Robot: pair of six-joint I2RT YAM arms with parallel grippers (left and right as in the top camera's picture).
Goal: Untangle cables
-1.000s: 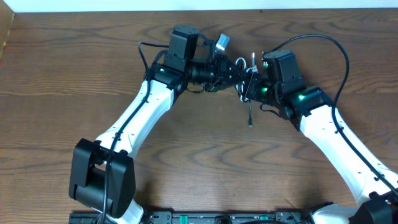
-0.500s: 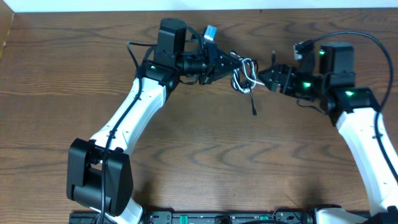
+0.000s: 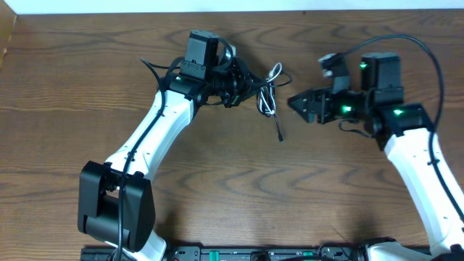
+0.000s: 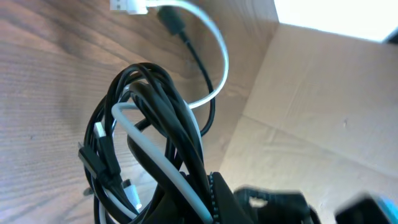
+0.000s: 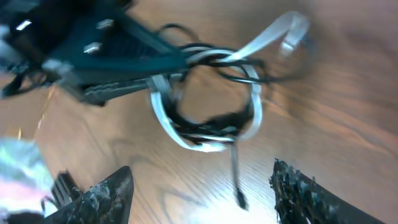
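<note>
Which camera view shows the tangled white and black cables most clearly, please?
The left wrist view: the cables fill the frame in sharp focus, so individual black and white loops can be traced. The right wrist view shows them whole but blurred; the overhead shows them only as a small knot.

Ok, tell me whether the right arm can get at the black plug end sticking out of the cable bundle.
Probably yes. The right gripper is open and faces the cable bundle across bare table; the black plug end sticks out clear of the left gripper holding the bundle.
</note>
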